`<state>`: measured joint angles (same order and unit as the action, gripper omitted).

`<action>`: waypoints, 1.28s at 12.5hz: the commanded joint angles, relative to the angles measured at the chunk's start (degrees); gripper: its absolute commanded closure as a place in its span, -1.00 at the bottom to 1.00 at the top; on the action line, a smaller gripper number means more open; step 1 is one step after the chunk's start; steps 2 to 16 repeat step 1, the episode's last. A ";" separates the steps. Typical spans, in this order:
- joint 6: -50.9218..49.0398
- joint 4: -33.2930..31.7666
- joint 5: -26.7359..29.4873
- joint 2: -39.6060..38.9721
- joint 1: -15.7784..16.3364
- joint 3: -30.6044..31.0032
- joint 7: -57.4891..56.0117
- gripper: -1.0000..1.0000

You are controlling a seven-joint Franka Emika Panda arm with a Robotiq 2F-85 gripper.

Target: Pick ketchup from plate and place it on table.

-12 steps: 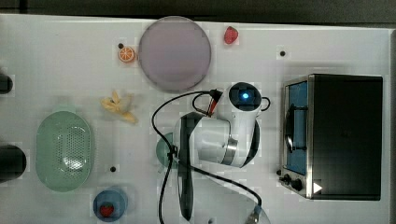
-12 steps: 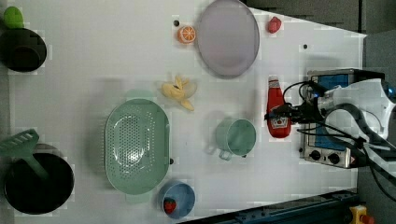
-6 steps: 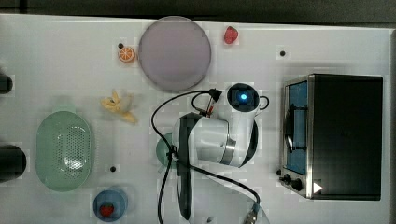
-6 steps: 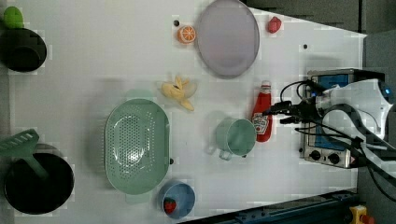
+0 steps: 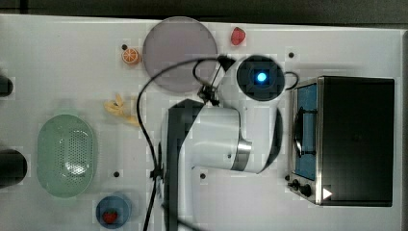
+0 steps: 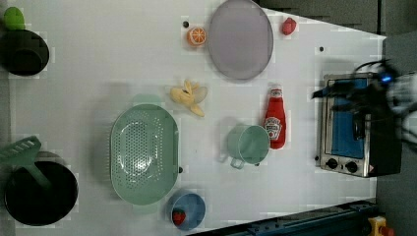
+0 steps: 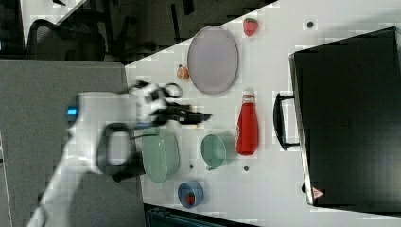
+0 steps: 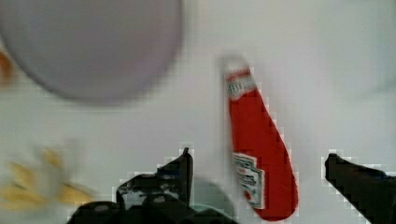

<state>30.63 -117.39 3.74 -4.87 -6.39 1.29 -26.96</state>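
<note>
Ketchup (image 6: 274,118) lying on table (image 6: 98,73), off plate (image 6: 240,39); pincer (image 8: 257,175) spread wide, empty.

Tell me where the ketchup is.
In the left view the ketchup lies on the table, below the plate, right of the green cup.

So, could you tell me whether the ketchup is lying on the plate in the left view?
No, the ketchup lies on the white table, apart from the plate.

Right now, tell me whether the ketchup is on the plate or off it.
Off. The ketchup lies flat on the white table beside the green cup, apart from the plate, which is bare.
</note>
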 commanded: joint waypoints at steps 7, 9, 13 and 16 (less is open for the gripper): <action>-11.29 8.87 -0.61 4.75 -0.08 0.79 17.21 -1.00; -11.29 8.87 -0.61 4.75 -0.08 0.79 17.21 -1.00; -11.29 8.87 -0.61 4.75 -0.08 0.79 17.21 -1.00; -11.29 8.87 -0.61 4.75 -0.08 0.79 17.21 -1.00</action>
